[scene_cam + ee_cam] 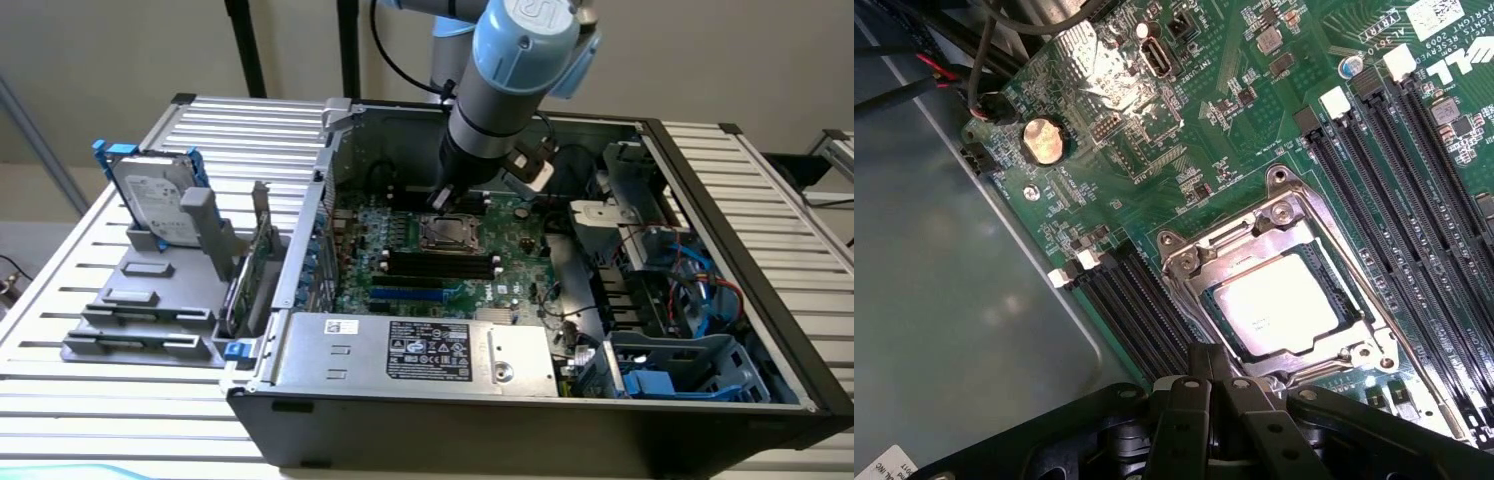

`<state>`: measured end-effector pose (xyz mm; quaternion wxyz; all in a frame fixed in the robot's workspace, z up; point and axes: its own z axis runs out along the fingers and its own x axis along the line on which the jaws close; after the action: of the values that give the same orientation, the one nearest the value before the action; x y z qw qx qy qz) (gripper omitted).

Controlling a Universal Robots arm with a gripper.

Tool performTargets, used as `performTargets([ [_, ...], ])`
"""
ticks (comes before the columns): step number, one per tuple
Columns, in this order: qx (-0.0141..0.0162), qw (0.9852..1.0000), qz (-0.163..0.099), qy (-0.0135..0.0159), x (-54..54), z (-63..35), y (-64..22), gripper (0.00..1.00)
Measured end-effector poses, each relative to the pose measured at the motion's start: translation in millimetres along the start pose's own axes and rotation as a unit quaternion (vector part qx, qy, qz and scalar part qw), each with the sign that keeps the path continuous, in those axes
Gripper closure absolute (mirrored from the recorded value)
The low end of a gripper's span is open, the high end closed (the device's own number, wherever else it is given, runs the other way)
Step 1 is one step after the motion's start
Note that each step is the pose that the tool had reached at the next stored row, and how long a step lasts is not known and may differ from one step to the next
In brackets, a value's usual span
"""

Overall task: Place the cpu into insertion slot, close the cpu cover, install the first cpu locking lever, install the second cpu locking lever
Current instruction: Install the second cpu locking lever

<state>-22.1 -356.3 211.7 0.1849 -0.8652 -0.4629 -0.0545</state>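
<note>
The cpu (1276, 306), a pale square chip, lies flat in the insertion slot (1333, 287) in the middle of the green motherboard (1154, 150). The silvery cpu cover (1196, 262) lies down around the chip, which shows through its square opening. I cannot make out how the locking levers stand. My gripper (1211, 355) is shut with nothing between its fingers, its tips just off one edge of the socket frame. In the exterior view the gripper (442, 203) reaches down into the open computer case, right above the far side of the socket (449, 236).
Long black memory slots (1399, 190) flank the socket on both sides. A coin battery (1044, 140) and cables (964, 90) lie near the case wall. A grey labelled box (416, 350) sits at the case front, a blue drive cage (681, 365) on the exterior view's right, and a hard drive (150, 198) outside on the slatted table.
</note>
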Motion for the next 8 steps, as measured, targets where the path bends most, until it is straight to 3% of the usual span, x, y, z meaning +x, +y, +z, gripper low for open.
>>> performTargets([
  [4,0.0003,1.0,0.0,0.0,-0.7,-0.5,0.4,0.89],
  [8,0.002,1.0,0.001,-0.0011,-5.6,-7.6,3.1,0.89],
])
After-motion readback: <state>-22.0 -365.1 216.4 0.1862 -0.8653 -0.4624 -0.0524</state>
